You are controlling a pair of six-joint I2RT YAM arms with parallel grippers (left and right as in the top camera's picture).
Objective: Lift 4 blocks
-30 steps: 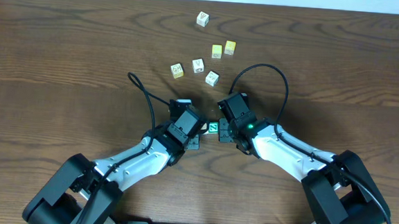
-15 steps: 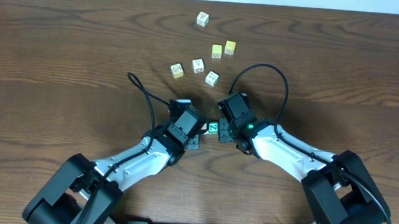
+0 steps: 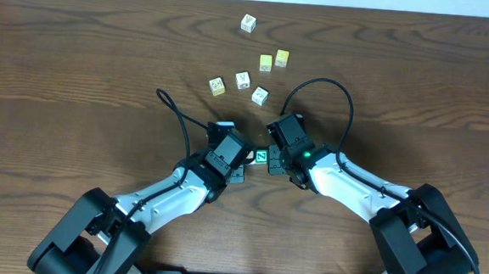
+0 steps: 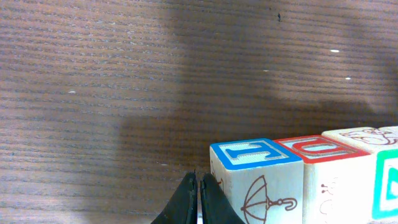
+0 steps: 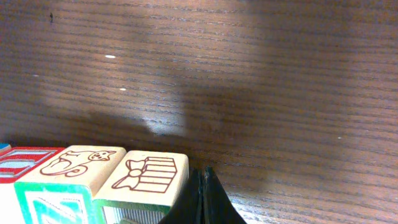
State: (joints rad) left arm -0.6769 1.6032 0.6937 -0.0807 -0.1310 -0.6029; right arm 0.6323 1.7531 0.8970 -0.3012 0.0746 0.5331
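Four blocks stand in a tight row between my two grippers. In the left wrist view the row reads blue-edged block (image 4: pixel 255 155), red-edged block (image 4: pixel 317 149), a cream-topped block (image 4: pixel 360 137) and a green face (image 4: pixel 387 186). My left gripper (image 4: pixel 199 186) is shut with nothing between its fingers, its side against the blue-edged block. From the right wrist I see a gift-print block (image 5: pixel 146 174) and a cat-print block (image 5: pixel 78 163) with a green "N" side. My right gripper (image 5: pixel 203 186) is shut and empty, pressed against the gift-print block. Overhead, only the green N block (image 3: pixel 260 157) shows between the left gripper (image 3: pixel 243 162) and right gripper (image 3: pixel 275 156).
Loose cubes lie farther back: a white one (image 3: pixel 248 22), two yellow ones (image 3: pixel 266 63) (image 3: pixel 282 58), and three more (image 3: pixel 217 86) (image 3: pixel 242 80) (image 3: pixel 260 95). Black cables loop above each wrist (image 3: pixel 320 86). The table is dark wood.
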